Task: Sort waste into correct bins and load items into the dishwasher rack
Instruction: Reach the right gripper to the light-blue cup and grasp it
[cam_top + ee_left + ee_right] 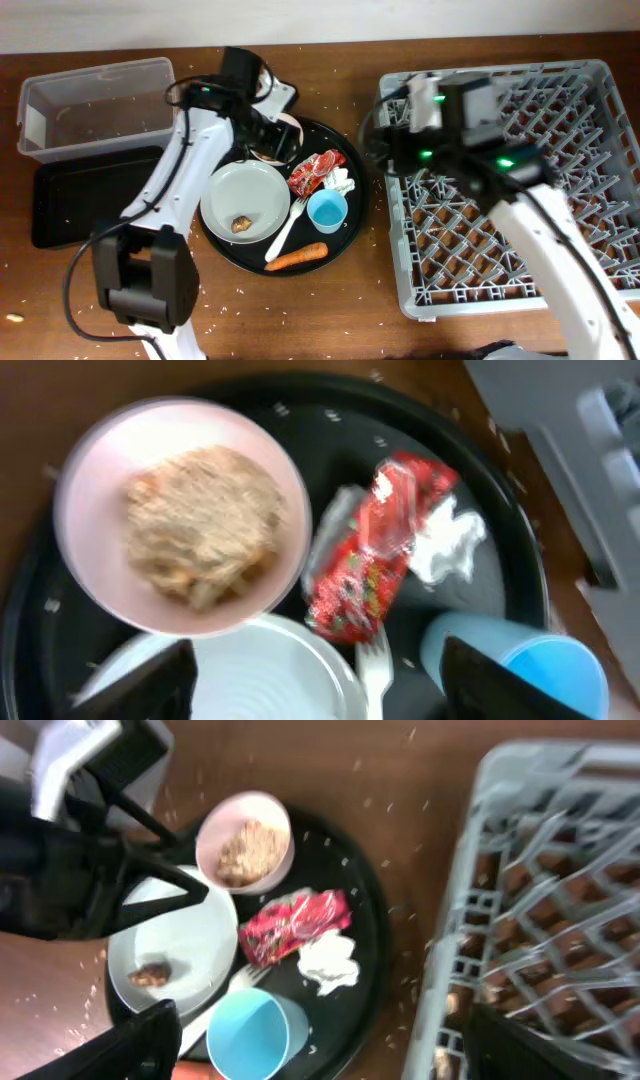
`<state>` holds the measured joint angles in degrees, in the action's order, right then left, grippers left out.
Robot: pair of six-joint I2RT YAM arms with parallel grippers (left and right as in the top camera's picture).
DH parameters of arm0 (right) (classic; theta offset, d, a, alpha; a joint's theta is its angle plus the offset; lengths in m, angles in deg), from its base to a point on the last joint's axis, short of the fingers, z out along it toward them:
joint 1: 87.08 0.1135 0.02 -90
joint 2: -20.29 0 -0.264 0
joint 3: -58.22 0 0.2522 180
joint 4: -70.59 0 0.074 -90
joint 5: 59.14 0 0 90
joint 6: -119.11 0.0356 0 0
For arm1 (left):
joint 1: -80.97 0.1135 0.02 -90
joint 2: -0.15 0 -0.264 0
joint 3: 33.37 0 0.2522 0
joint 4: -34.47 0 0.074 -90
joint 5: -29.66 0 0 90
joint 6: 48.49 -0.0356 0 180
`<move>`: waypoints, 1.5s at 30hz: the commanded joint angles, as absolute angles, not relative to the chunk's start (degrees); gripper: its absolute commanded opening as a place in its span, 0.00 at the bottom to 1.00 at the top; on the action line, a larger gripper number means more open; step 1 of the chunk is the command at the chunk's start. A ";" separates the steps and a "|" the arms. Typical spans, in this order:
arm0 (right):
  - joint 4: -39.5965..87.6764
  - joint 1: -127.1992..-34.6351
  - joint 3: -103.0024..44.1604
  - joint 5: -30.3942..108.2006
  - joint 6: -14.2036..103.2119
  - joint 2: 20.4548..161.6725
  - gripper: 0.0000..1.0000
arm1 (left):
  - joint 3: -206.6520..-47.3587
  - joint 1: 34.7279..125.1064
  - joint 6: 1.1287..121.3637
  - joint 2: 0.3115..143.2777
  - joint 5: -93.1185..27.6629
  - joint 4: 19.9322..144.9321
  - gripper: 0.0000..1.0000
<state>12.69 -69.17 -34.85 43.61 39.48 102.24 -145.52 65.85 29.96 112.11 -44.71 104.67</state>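
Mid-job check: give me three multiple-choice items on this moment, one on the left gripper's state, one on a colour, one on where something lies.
1. The left gripper is:
A. open and holding nothing, close to the small bowl
B. shut on the small bowl's rim
C. shut and empty

2. The cup is:
A. red
B. green
C. light blue

3. The brown food lump lies:
A. in the small bowl
B. on the plate
C. in the cup

Answers:
1 A: the left wrist view shows its fingers wide apart with nothing between them.
2 C: the overhead and both wrist views show it as light blue.
3 B: the overhead view shows it on the plate's surface.
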 commanded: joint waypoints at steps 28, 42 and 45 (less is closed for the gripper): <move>7.16 -52.71 -35.40 31.20 46.56 125.54 0.25 | -149.45 81.17 41.94 112.02 -50.21 107.99 0.63; -11.18 -71.84 -59.97 24.60 45.88 122.00 0.57 | -147.55 56.15 30.72 116.44 -42.06 120.15 0.60; -11.47 -72.16 -59.97 24.58 45.86 122.00 0.57 | -147.51 54.79 30.96 119.72 -42.08 120.21 0.59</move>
